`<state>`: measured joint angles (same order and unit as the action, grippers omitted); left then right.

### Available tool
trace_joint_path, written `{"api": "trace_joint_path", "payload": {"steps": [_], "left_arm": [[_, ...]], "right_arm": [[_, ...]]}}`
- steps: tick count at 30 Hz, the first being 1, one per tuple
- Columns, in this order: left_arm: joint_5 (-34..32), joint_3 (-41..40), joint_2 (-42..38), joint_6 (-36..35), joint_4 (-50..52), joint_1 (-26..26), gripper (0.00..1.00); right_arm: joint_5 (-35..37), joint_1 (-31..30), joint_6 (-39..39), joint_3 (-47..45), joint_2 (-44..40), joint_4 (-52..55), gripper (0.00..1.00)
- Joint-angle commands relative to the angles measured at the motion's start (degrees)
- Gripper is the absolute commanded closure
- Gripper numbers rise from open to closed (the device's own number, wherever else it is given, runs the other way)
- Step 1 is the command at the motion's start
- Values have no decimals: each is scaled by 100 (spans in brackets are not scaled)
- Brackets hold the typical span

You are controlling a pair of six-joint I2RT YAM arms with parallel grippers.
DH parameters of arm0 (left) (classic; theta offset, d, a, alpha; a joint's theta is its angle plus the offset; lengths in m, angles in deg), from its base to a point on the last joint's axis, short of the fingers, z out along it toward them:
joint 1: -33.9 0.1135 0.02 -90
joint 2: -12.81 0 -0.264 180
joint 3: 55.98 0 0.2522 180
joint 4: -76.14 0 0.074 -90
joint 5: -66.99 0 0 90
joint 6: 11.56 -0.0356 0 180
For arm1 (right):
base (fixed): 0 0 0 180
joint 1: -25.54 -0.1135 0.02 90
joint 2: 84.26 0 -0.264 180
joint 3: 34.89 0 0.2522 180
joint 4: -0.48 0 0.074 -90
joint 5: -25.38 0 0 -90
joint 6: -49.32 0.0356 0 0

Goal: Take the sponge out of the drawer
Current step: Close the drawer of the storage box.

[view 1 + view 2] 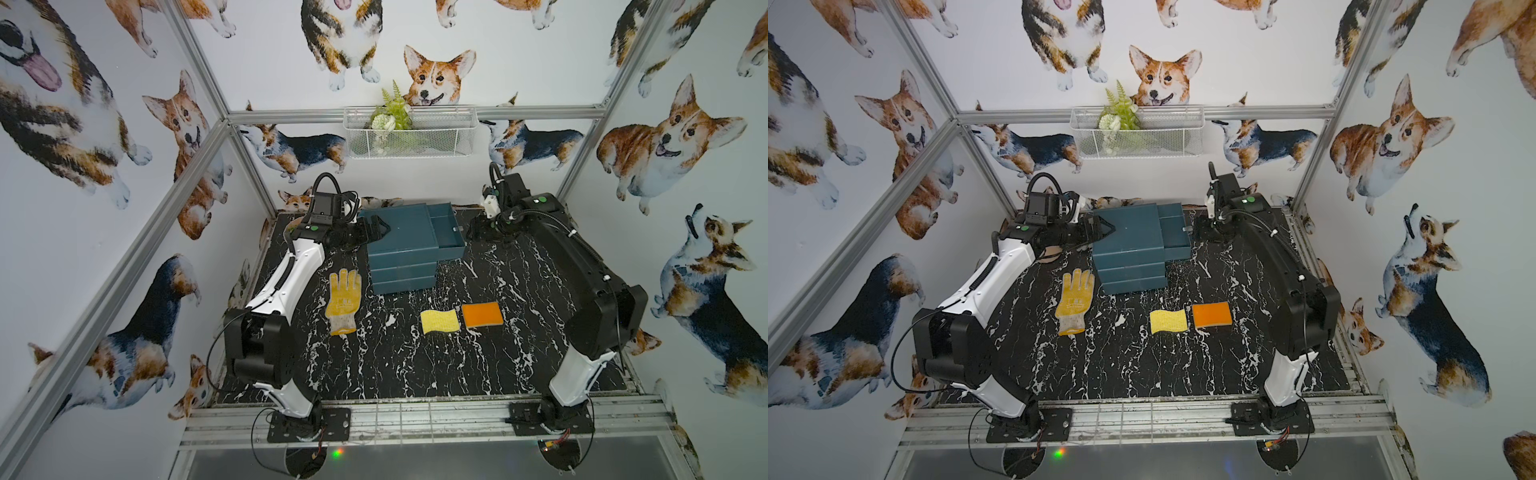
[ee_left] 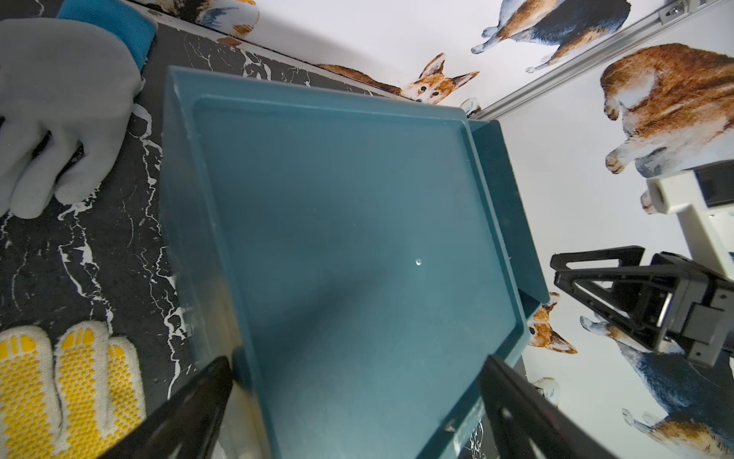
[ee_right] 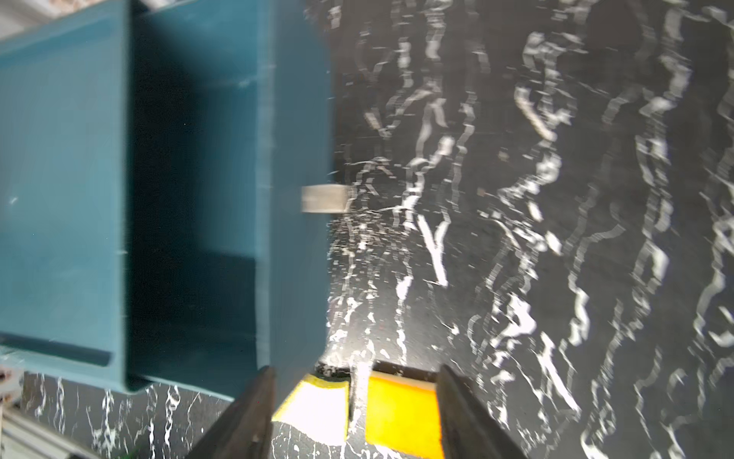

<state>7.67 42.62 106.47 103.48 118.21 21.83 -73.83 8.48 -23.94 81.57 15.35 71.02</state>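
A teal drawer cabinet (image 1: 401, 245) stands at the back of the table, its top drawer (image 1: 448, 232) pulled out to the right. The part of the drawer that shows is bare; its metal handle (image 3: 323, 198) is free. A yellow sponge (image 1: 439, 321) and an orange sponge (image 1: 482, 314) lie side by side on the table in front of the cabinet. My right gripper (image 3: 355, 401) hovers just right of the drawer front, open with nothing between its fingers. My left gripper (image 2: 357, 401) stands open at the cabinet's left side, its fingers spread over the top panel (image 2: 337, 238).
A yellow work glove (image 1: 343, 301) lies left of the cabinet front. A grey glove with a blue cuff (image 2: 59, 119) lies by the cabinet's left side. A wire basket (image 1: 453, 137) with a plant hangs on the back wall. The table (image 1: 395, 365) is black marble.
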Motion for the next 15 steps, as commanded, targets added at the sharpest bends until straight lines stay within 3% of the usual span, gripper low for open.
{"api": "trace_joint_path", "payload": {"steps": [1, 6, 15], "left_arm": [[17, -44, -87, -54, 2, -4, 1], [15, -81, -122, -54, 50, -5, 1], [148, -156, -77, 13, 28, -92, 1]], "right_arm": [[-124, 278, 243, -459, -264, -487, 30], [-140, 379, 54, -784, -156, -465, 32], [-1207, 216, 333, -698, 362, -1228, 36]]}}
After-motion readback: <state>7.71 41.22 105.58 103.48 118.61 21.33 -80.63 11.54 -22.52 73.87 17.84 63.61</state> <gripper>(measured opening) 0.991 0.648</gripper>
